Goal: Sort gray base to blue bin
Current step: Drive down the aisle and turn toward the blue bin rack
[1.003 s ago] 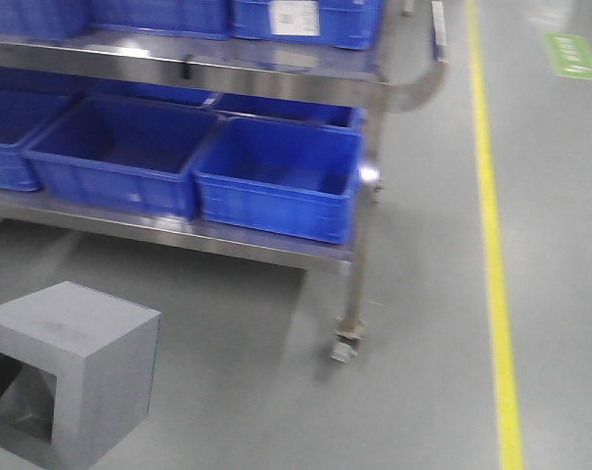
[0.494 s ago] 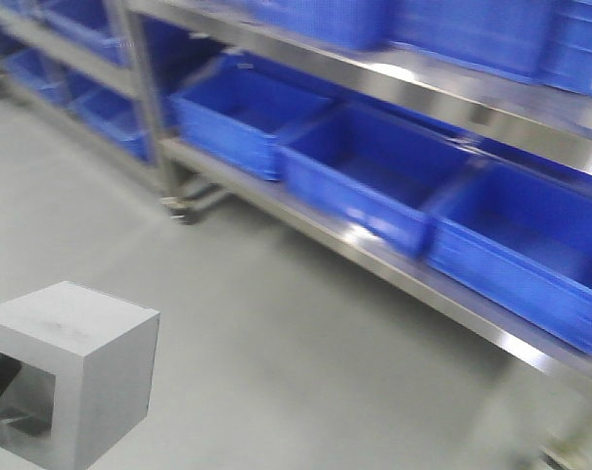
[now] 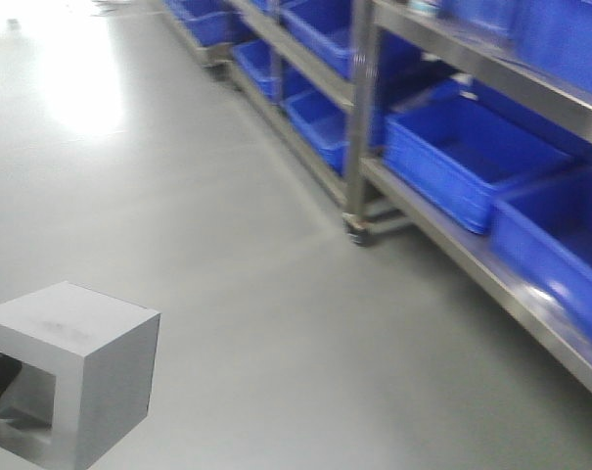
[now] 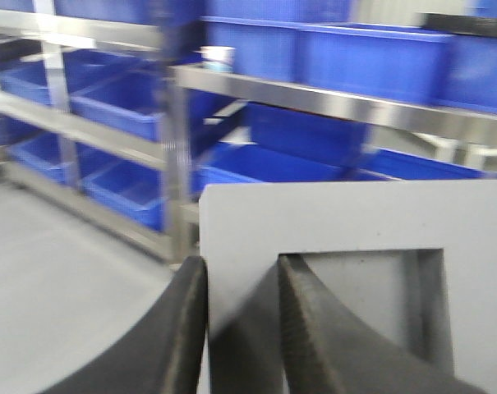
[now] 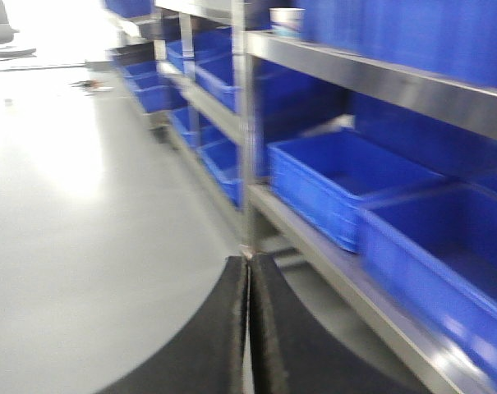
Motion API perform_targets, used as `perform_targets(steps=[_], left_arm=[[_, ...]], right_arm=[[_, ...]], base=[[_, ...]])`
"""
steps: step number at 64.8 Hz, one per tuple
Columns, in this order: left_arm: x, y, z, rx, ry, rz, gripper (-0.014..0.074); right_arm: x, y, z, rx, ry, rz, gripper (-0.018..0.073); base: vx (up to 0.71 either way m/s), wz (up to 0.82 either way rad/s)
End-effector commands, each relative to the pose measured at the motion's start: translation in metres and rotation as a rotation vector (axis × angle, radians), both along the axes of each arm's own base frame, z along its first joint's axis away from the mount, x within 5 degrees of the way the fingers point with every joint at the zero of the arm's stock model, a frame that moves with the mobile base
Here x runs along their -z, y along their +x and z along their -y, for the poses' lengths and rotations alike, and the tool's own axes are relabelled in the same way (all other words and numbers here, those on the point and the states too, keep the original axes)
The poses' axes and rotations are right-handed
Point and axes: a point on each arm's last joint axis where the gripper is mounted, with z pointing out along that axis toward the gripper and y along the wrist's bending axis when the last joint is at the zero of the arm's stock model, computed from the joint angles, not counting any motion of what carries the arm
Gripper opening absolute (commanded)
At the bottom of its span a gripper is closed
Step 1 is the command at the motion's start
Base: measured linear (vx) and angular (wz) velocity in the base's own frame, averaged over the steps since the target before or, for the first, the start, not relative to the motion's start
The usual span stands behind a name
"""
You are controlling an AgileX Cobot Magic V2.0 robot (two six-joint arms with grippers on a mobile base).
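Gray base [image 4: 347, 215] in left hand [image 4: 240, 275]

The gray base [image 3: 90, 343], a matte cube with a square recess in its near face, sits upright with one wall pinched in my left gripper [image 4: 240, 279], well apart from the open-topped blue bin [image 3: 437, 181] on the rack's [image 3: 359, 117] lower shelf.

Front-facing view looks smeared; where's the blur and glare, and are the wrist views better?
Front-facing view: matte gray cube-shaped base is sharp, the bright-blue plastic bins are motion-blurred, and glare washes out the floor at top left. Left wrist view: metal shelving blurred, base edges soft. Right wrist view: blurred throughout, glare top left.
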Motion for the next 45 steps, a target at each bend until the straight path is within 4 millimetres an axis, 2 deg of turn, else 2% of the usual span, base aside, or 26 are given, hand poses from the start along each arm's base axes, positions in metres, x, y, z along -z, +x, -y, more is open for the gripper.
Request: perform_targets(steps=[1,28,45], left_arm=[[-0.0209,-0.0004,0.0014,0.015,-0.075,0.111,-0.0006],[-0.0209,-0.0004,0.0014,0.015,-0.075,0.111,-0.0006],[-0.0209,-0.0004,0.0014,0.015,-0.075,0.111,-0.0006]], right_arm=[[-0.0025,0.0002,-0.0001,0.000,-0.011,0.071,-0.0009],[-0.0025,0.0002,-0.0001,0.000,-0.011,0.071,-0.0009],[-0.0025,0.0002,-0.0001,0.000,-0.011,0.071,-0.0009]], base=[[0.29,0.71],[0.32,0.65],[0.38,0.39]])
